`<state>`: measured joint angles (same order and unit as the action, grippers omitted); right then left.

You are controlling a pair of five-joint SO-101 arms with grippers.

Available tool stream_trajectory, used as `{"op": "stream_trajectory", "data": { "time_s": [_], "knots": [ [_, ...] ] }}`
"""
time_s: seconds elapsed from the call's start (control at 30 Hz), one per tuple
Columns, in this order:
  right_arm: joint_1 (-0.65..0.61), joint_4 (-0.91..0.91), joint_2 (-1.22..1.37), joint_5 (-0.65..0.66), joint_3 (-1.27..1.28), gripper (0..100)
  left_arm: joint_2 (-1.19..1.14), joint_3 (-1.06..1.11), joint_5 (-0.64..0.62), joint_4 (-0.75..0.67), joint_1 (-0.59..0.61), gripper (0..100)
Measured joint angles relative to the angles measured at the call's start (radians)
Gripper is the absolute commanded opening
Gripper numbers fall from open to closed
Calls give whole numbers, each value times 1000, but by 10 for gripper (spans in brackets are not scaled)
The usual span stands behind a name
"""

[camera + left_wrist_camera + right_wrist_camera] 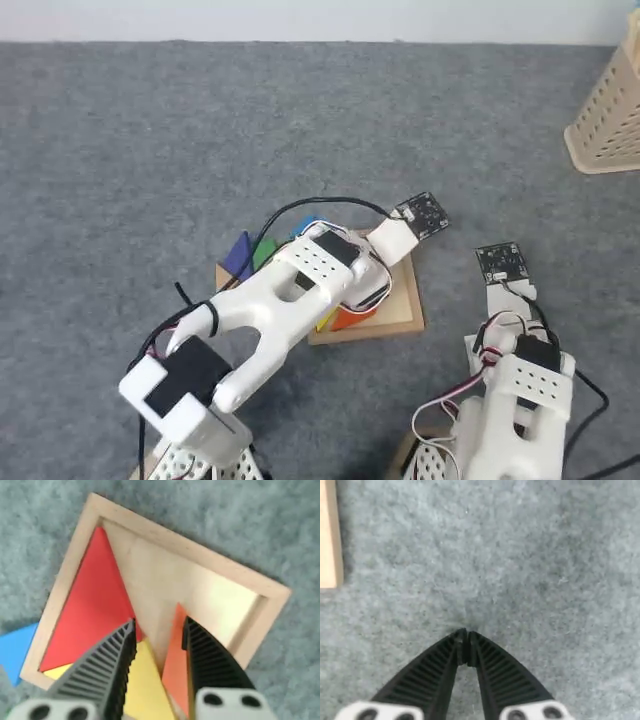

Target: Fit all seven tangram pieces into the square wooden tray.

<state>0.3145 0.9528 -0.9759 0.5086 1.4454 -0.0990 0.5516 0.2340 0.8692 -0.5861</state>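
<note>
pointing into tray (200, 556) corner, red triangle (87, 610) tip

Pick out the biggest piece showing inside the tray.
The red triangle, its tip in a corner of the tray; the yellow piece and orange piece beside it show far less.

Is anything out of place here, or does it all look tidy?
One blue piece lies on the carpet just outside the tray, while the red, yellow and orange pieces sit inside it. Nothing looks damaged.
</note>
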Motion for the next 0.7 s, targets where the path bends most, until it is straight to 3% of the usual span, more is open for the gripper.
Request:
{"op": "stream_trajectory", "data": {
  "time_s": [0.37, 0.6, 0.7],
  "knots": [
    [0, 0, 0, 0, 0, 6, 3, -21, 135, 166, 0, 141],
    [0, 0, 0, 0, 0, 6, 25, -29, 129, 176, 5, 141],
    [0, 0, 0, 0, 0, 6, 64, -29, 64, 138, 35, 141]
  ]
}}
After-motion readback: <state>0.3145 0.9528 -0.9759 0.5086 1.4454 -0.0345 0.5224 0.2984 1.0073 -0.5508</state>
